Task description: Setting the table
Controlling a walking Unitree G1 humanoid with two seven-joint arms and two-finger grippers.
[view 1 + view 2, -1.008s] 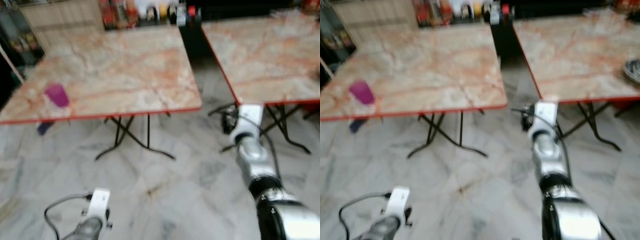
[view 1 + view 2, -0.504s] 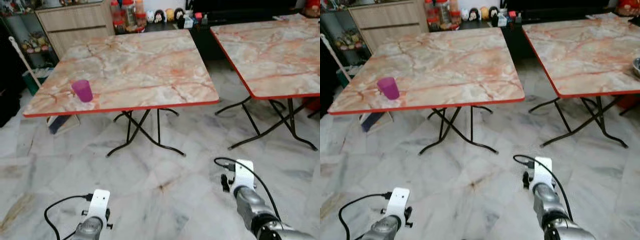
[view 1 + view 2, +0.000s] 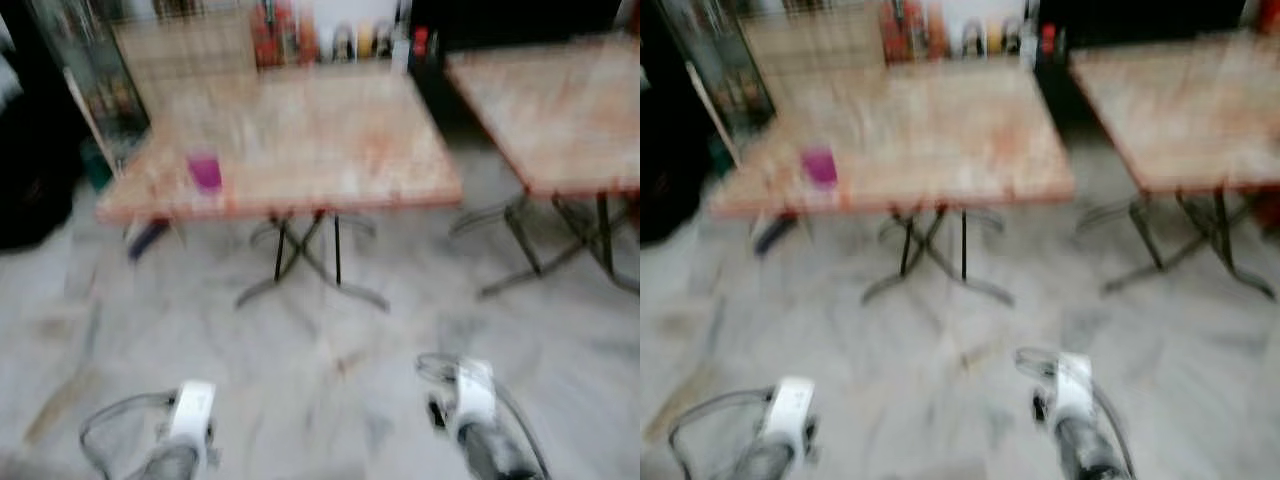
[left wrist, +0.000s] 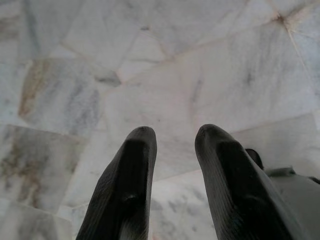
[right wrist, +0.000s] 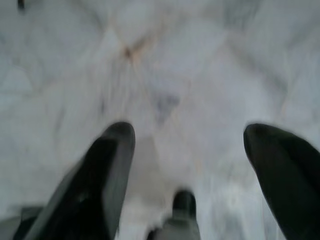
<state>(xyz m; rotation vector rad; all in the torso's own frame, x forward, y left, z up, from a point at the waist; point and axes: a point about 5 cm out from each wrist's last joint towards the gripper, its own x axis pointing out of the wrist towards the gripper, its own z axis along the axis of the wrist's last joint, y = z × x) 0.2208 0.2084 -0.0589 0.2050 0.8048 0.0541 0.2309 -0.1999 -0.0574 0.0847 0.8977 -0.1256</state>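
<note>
Hanging low over marble floor (image 4: pixel 165 75): left claw (image 4: pixel 172 137) slightly parted, right claw (image 5: pixel 187 137) spread wide, apparently empty.

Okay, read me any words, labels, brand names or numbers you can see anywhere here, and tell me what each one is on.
No text can be read.
Bottles and jars on the dark shelf behind the tables: any labels are too blurred to read.
Purple plastic cup on the marble-patterned folding table with red edge: no print can be made out.
Black fingers of the left gripper and right gripper over the marble floor: no markings.
</note>
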